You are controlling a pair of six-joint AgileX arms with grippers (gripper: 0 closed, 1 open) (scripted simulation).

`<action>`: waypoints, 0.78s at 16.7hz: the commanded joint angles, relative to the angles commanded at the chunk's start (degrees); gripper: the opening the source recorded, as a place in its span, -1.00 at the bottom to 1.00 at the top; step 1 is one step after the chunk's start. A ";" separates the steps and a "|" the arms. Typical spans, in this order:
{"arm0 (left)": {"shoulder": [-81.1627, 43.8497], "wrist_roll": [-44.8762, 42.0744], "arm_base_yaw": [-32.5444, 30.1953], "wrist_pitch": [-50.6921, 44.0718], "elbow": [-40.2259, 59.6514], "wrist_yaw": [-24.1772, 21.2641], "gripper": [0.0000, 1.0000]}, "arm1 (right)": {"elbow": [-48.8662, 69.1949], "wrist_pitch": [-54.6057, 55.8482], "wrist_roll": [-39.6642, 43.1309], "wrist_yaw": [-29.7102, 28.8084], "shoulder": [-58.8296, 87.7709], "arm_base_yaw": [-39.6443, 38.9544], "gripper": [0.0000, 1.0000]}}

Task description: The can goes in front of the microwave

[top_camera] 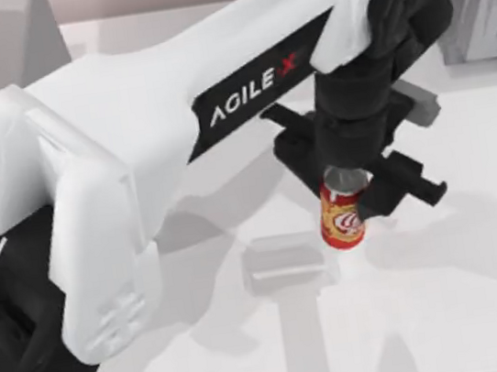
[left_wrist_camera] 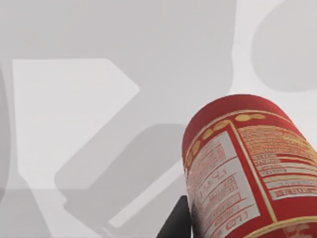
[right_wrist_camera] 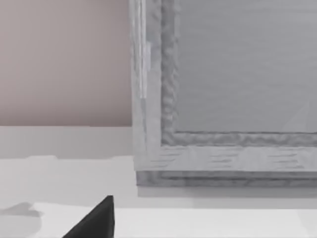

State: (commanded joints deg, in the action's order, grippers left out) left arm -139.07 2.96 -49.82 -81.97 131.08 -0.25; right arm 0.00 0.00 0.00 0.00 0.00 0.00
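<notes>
My left end effector (top_camera: 347, 192) is clamped on the can (top_camera: 342, 217).
I hold it upright over the white worktop (top_camera: 451, 306).

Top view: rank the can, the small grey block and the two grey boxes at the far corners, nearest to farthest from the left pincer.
1. The can, held in the left pincer, right of centre.
2. The small grey block, on the table left of the can.
3. The framed grey box, far right corner.
4. The plain grey box, far left corner.
</notes>
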 joint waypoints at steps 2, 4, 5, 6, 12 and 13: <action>0.00 0.00 0.00 0.00 0.00 0.00 -1.00 | 0.00 0.00 0.00 0.00 0.00 0.00 1.00; 0.01 -0.11 0.07 0.14 -0.18 0.03 -1.00 | 0.00 0.00 0.00 0.00 0.00 0.00 1.00; 0.52 -0.29 0.29 0.35 -0.81 -0.02 -1.00 | 0.00 0.00 0.00 0.00 0.00 0.00 1.00; 1.51 -0.62 0.79 0.74 -2.04 -0.12 -1.00 | 0.00 0.00 0.00 0.00 0.00 0.00 1.00; 16.54 -4.30 10.23 5.08 -21.21 -1.93 -1.00 | 0.00 0.00 0.00 0.00 0.00 0.00 1.00; 20.14 -5.02 12.79 5.90 -25.79 -2.33 -1.00 | 0.00 0.00 0.00 0.00 0.00 0.00 1.00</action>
State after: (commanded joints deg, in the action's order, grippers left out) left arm -118.93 -2.06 -37.02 -76.07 105.29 -2.58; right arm 0.00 0.00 0.00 0.00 0.00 0.00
